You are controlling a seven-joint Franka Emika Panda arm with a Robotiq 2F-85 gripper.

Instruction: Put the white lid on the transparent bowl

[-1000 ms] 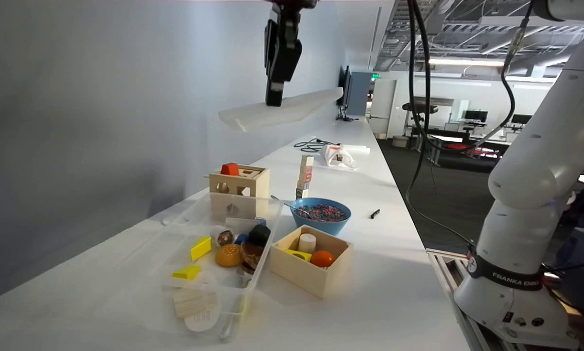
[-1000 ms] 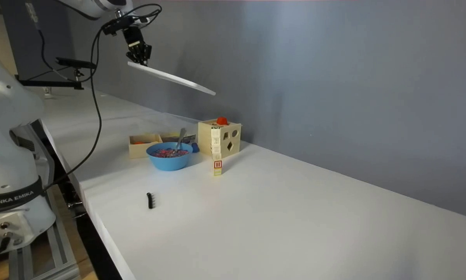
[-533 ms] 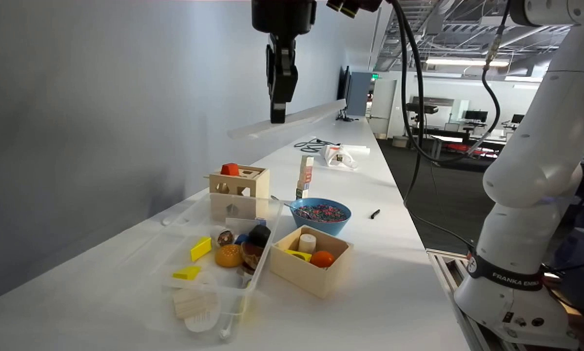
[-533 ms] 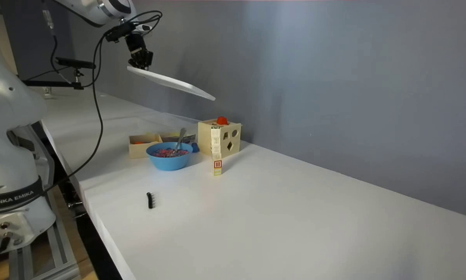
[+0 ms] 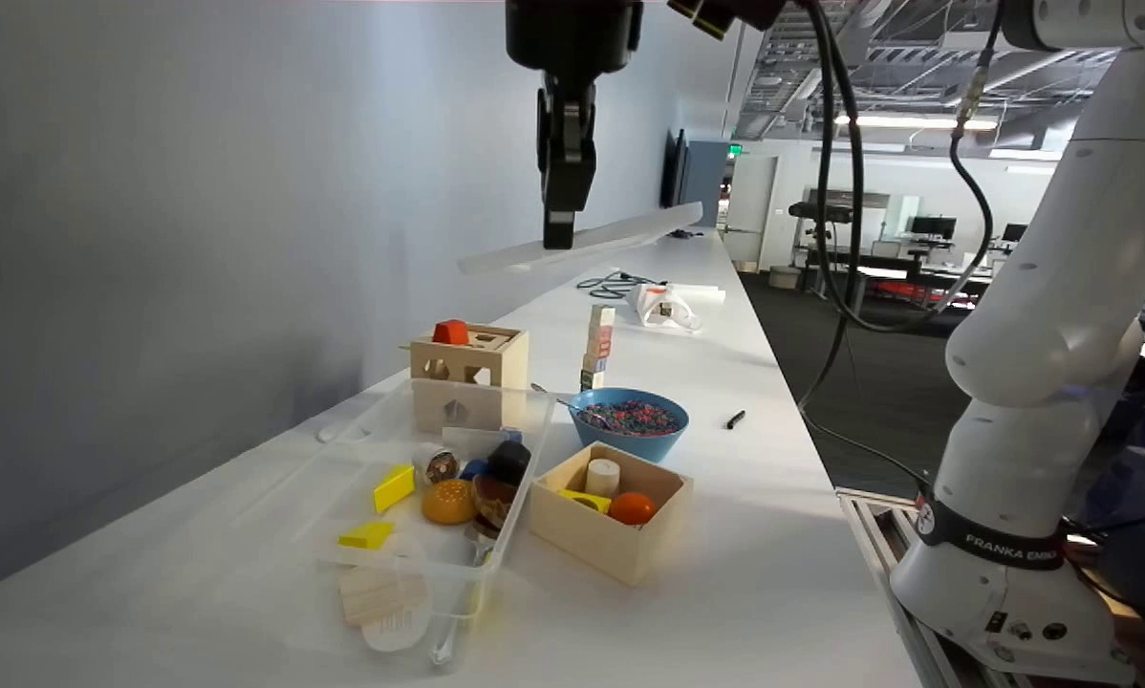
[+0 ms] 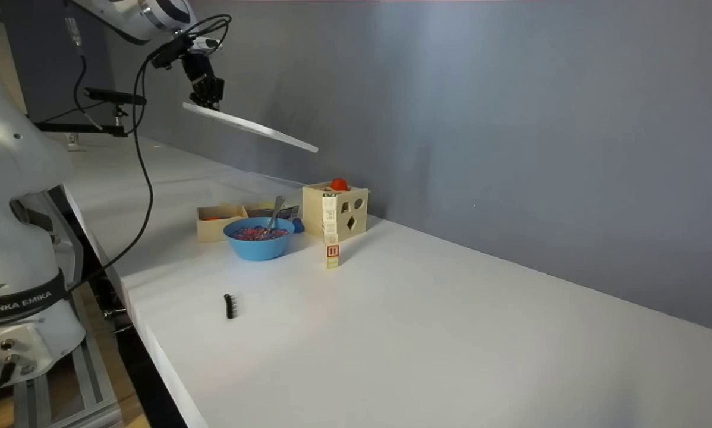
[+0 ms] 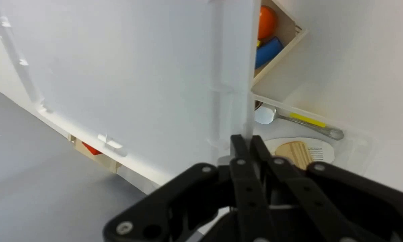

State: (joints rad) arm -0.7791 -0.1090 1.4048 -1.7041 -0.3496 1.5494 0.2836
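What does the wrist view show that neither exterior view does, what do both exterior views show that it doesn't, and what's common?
Wrist view only: a blue toy piece inside the open wooden box.

Both exterior views only: the round blue bowl, the block tower, a small black object and the robot's base.

Common to all three: the pincer gripping the white lid by one edge, the open wooden box, and the shape box with a red block on it.

There is one white lid (image 6: 255,128), one clear plastic tub (image 5: 405,440), one blue bowl (image 6: 260,248), one wooden shape sorter (image 5: 510,373), one open wooden box (image 5: 582,535) and one block tower (image 5: 596,349); an exterior view shows two yellow wedges (image 5: 394,487).
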